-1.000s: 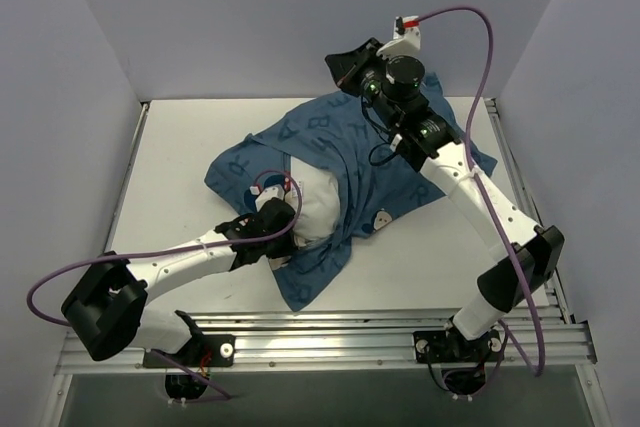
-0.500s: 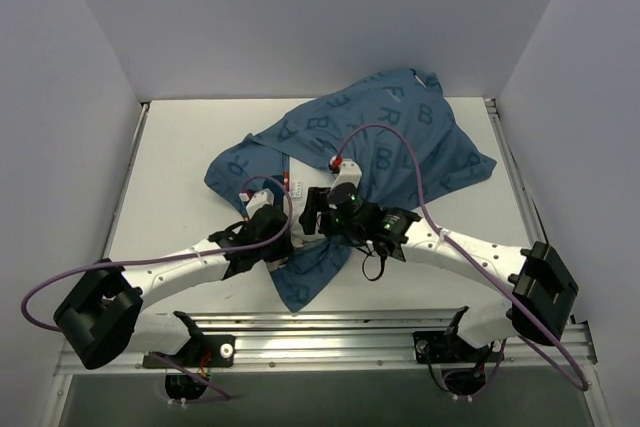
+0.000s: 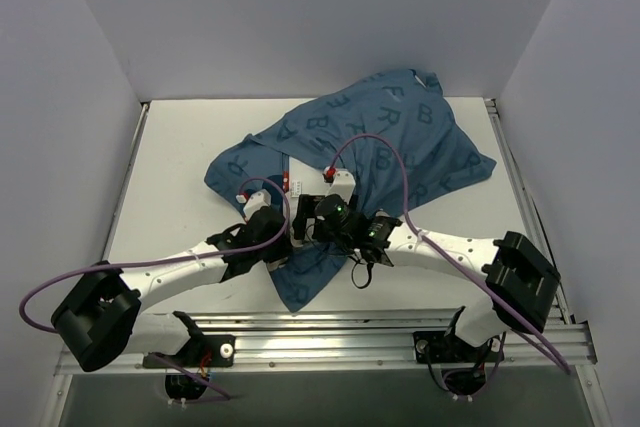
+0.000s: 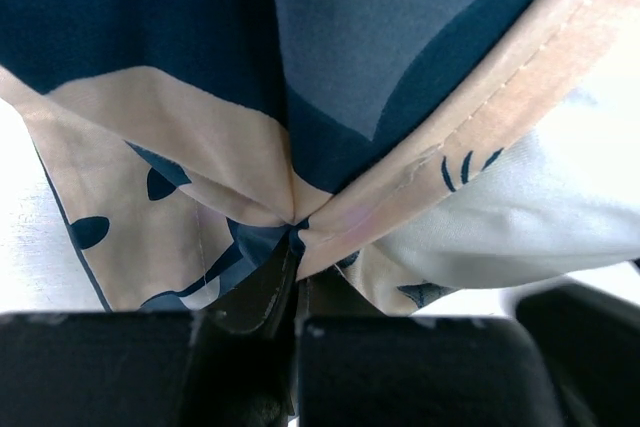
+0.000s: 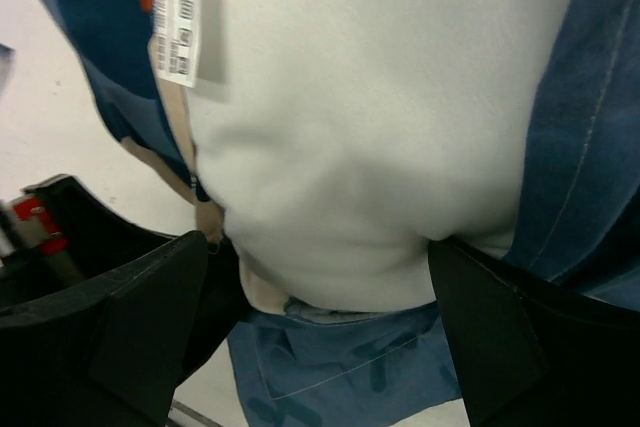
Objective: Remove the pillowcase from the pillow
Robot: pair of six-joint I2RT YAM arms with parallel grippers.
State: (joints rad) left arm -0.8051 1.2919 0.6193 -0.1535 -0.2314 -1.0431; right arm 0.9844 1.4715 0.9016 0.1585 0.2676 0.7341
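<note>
The dark blue lettered pillowcase [image 3: 400,137] lies crumpled across the middle and back right of the table, with a flap [image 3: 310,277] toward the near edge. My left gripper [image 3: 272,232] is shut on its pale hem [image 4: 470,117], the fabric bunched at the fingertips [image 4: 297,247]. My right gripper [image 3: 316,215] is open just right of it. In the right wrist view the bare white pillow [image 5: 380,127] bulges out of the pillowcase [image 5: 590,127] between the two black fingers [image 5: 150,317], with my right gripper [image 5: 320,292] straddling its end. From above, the arms hide part of the pillow.
A white sewn-in label [image 5: 180,17] with a red patch hangs by the pillow's opening. The white table [image 3: 170,147] is boxed in by pale walls on three sides. A metal rail [image 3: 330,332] runs along the near edge, and purple cables loop over both arms.
My right gripper came down from above the back of the table, swung to the near middle beside the left gripper, and opened around the pillow's end. The left gripper stayed shut.
</note>
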